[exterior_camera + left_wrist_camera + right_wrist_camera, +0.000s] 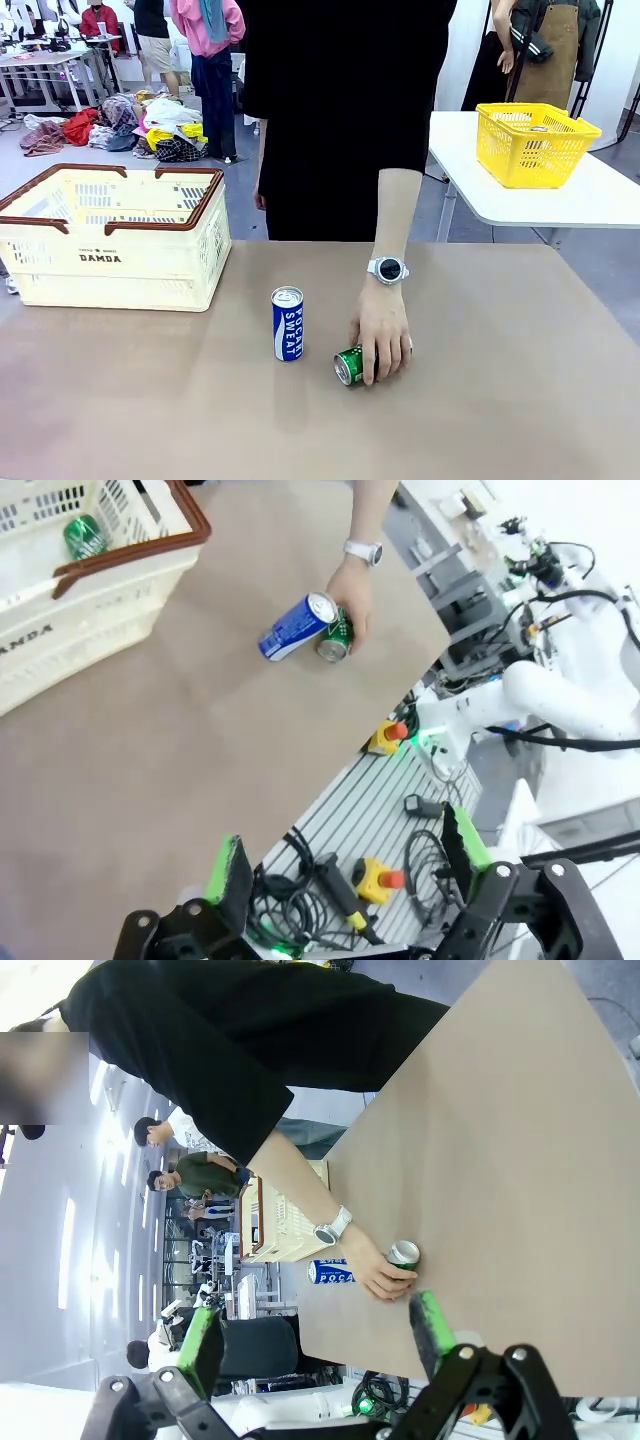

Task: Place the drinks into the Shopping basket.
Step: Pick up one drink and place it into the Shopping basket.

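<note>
We are looking across a brown worktop [500,400] where the cream Shopping basket [110,245], brown-rimmed and marked DAMDA, is sitting at the robot's left side. Near the middle, the blue Pocari Sweat can [287,324] is standing upright. Just beside it, though not touching it, the green can [349,365] is lying on its side with a silver end facing us. The person's hand [383,335] is resting over that green can and covering most of it, with a wristwatch [388,269] sitting on the wrist above. Through the left wrist view we are also seeing a second green can [85,535] lying inside the basket. Beyond the worktop, a yellow mesh basket [535,143] is standing on a white table [600,205], and a heap of clothes [150,125] is lying on the floor. The left gripper [347,865] is hanging spread wide, well back from the cans, over cables and a yellow emergency-stop box [375,880]; it is grasping nothing. The right gripper [315,1335] is likewise gaping wide with nothing between its green pads, off the worktop's edge and apart from the hand and cans.
</note>
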Action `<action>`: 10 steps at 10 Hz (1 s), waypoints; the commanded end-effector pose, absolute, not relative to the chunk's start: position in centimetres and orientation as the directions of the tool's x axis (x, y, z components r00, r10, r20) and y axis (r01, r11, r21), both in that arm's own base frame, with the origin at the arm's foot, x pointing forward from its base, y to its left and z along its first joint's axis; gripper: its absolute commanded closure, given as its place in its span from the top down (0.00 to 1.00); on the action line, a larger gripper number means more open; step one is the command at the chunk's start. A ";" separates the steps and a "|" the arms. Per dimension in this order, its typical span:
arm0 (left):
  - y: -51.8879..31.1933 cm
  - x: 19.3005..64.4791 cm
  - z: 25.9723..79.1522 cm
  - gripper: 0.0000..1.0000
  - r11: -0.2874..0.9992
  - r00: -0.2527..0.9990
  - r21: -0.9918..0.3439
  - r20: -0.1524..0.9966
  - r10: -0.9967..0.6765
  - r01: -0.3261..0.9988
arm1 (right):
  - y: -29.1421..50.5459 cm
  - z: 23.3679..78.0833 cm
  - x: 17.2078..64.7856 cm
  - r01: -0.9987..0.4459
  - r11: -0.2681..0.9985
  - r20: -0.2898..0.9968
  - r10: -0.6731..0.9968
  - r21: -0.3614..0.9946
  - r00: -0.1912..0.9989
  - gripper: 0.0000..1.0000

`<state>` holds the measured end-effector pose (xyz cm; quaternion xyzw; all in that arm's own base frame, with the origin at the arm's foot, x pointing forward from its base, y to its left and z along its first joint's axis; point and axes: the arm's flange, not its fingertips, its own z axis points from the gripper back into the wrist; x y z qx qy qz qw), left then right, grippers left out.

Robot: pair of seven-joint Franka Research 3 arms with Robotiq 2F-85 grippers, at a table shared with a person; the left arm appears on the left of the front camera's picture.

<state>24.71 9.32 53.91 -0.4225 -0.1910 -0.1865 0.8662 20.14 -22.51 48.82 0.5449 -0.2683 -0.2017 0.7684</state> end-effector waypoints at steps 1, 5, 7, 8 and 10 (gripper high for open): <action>7.6 25.6 54.7 1.00 0.550 0.855 -0.675 0.495 -0.158 0.492 | -22.6 49.0 20.4 -0.022 0.320 0.221 -0.601 0.947 0.768 1.00; 3.5 28.4 56.5 1.00 0.590 0.912 -0.724 0.407 -0.054 0.358 | -22.6 49.0 20.4 -0.022 0.320 0.221 -0.601 0.947 0.768 1.00; -4.5 30.1 58.8 1.00 0.708 0.952 -0.678 0.305 0.029 0.196 | -22.6 49.0 20.4 -0.022 0.320 0.221 -0.601 0.947 0.768 1.00; -9.2 30.6 59.5 1.00 0.779 0.958 -0.600 0.285 -0.004 0.182 | -22.6 49.0 20.4 -0.022 0.320 0.221 -0.601 0.947 0.768 1.00; -18.2 32.1 58.7 1.00 0.941 0.943 -0.337 0.315 0.106 0.007 | -22.6 49.0 20.4 -0.022 0.320 0.221 -0.601 0.947 0.768 1.00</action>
